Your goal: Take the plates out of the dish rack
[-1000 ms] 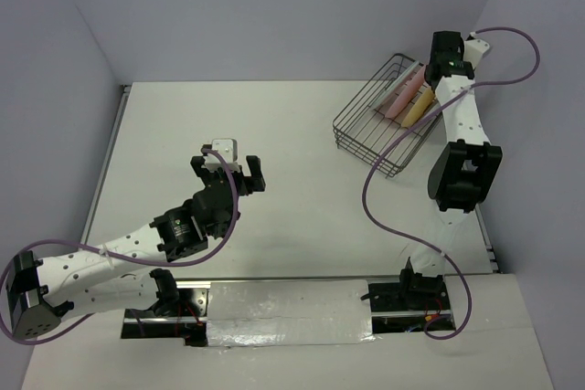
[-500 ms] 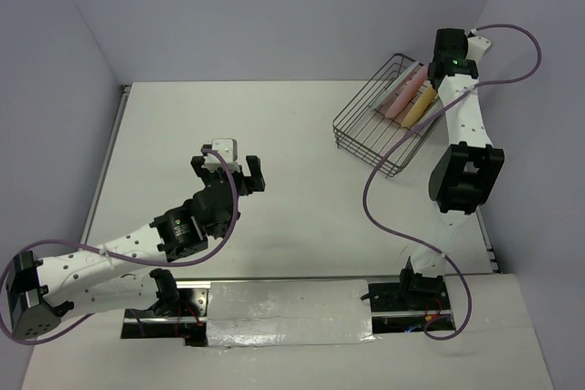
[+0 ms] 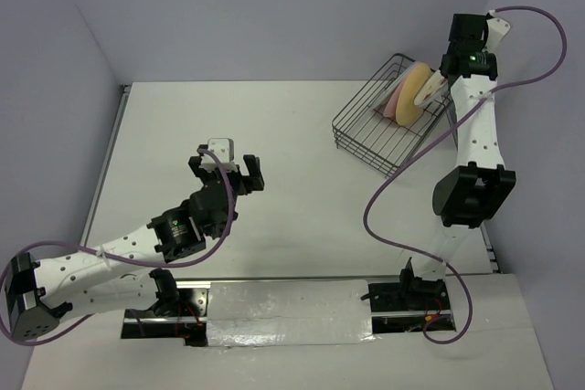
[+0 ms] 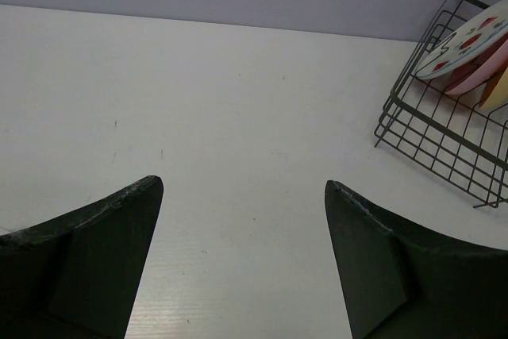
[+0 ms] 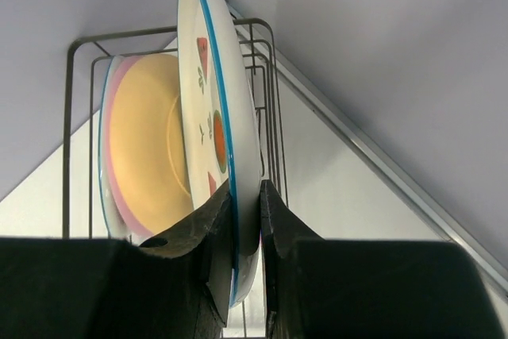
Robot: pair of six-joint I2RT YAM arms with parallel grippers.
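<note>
The black wire dish rack (image 3: 366, 125) stands at the table's far right. My right gripper (image 3: 439, 82) is shut on the rim of the strawberry-print plate (image 3: 419, 89), which hangs tilted above the rack. In the right wrist view the fingertips (image 5: 274, 204) pinch this blue-edged plate (image 5: 208, 93) edge-on. The pale yellow plate (image 5: 147, 140) and the pink plate (image 5: 107, 156) stand in the rack (image 5: 71, 101) behind it. My left gripper (image 3: 228, 171) hovers open over the table's middle with nothing between its fingers (image 4: 103, 228). Its wrist view shows the rack (image 4: 436, 132) with the plates at far right.
Lilac walls close the table at the back and both sides. The right arm's purple cable (image 3: 384, 180) loops over the table in front of the rack. A bare white tabletop (image 4: 238, 101) lies between the left gripper and the rack.
My right gripper has risen and swung back with the strawberry plate, lifting it out of the rack and turning its face into view. The left arm has barely moved.
</note>
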